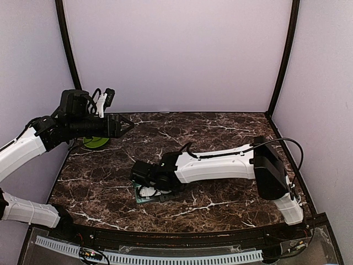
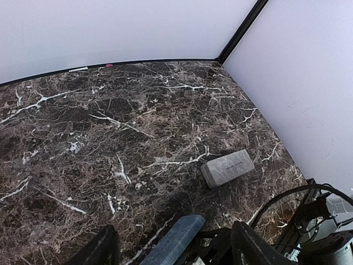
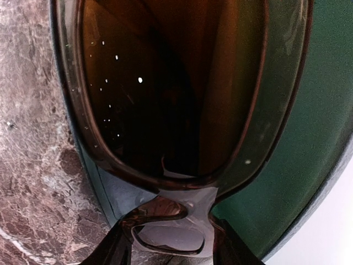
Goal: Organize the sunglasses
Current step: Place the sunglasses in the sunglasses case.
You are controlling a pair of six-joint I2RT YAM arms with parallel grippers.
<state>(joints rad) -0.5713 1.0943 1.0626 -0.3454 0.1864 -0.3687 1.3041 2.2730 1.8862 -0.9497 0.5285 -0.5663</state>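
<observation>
The sunglasses with dark reddish-brown lenses fill the right wrist view, held just over the green lining of an open case. My right gripper is shut on them near the bridge. In the top view it reaches left over that open case at the table's front middle. My left gripper is raised at the back left, open and empty; in its own view its fingers stand wide apart. The purple-tinted pair is out of view.
A closed beige-grey case lies on the marble table. A blue-grey case lid shows beside the right arm. A pale blue cloth lies in the open case. A yellow-green round thing sits below the left arm.
</observation>
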